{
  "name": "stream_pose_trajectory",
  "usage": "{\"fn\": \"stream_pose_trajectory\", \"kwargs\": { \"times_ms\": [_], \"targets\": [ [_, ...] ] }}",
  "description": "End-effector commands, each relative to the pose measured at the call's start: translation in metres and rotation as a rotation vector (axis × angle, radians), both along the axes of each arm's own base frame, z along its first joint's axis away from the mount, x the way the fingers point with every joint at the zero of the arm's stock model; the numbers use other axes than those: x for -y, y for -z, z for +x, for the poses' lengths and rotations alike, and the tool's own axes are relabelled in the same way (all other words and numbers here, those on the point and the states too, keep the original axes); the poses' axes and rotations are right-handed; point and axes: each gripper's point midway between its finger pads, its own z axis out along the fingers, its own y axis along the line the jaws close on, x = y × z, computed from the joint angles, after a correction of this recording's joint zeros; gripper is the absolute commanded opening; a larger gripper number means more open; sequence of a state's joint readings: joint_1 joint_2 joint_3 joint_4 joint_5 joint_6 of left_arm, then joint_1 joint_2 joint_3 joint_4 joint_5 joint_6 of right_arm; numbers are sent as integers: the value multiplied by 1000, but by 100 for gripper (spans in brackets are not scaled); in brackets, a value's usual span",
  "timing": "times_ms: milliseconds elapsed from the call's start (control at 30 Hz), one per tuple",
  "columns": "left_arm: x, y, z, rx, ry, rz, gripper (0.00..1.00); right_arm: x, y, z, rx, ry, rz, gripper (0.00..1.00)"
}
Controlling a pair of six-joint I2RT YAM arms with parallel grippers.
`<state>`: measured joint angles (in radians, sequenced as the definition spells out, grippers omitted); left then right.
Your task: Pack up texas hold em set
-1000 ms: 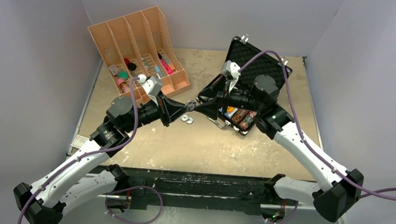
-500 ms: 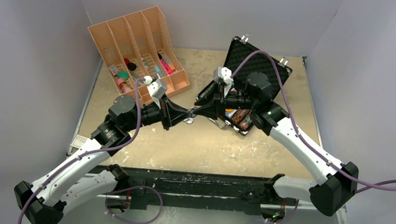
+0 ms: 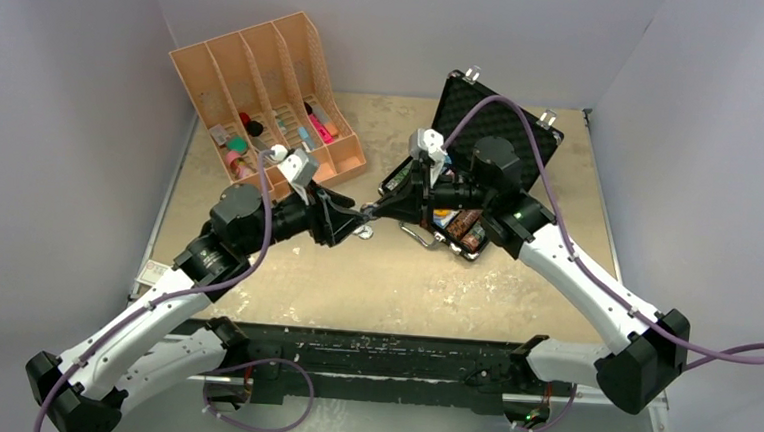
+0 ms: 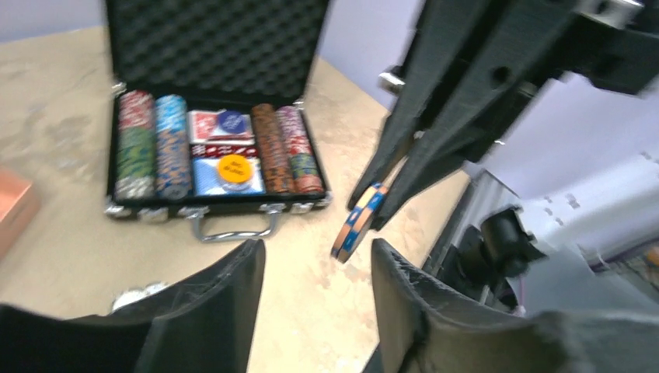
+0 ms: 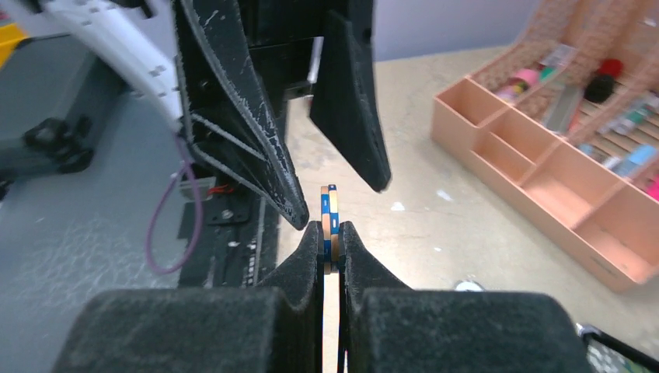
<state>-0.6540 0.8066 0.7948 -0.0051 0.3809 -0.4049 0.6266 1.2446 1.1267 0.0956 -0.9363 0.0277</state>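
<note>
The black briefcase lies open at the back right, its foam lid up. Rows of striped poker chips, card decks and a yellow button fill its tray. In mid-air left of the case, my right gripper is shut on two orange-and-blue chips held on edge. My left gripper faces it with its jaws open on either side of those chips, not touching them. A few pale chips lie on the table below the two grippers.
An orange slotted organiser with small items stands at the back left. The case's silver handle sticks out toward the grippers. Grey walls close in the table on three sides, and a black rail runs along the near edge.
My right gripper came in from the right and shut on the two chips. My left gripper, shut on them before, has opened and let go.
</note>
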Motion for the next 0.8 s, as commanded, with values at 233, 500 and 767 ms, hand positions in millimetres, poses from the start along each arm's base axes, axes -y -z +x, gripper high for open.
{"fn": "stream_pose_trajectory", "kwargs": {
  "times_ms": [233, 500, 767],
  "targets": [
    [-98, 4, 68, -53, -701, 34, 62, 37, 65, 134, 1, 713, -268, 0],
    [-106, 14, 72, -65, -748, 62, 62, 51, 146, 176, -75, 882, -507, 0],
    [-104, 19, 73, -76, -744, 66, 62, 61, 190, 196, -57, 948, -633, 0]
  ]
}}
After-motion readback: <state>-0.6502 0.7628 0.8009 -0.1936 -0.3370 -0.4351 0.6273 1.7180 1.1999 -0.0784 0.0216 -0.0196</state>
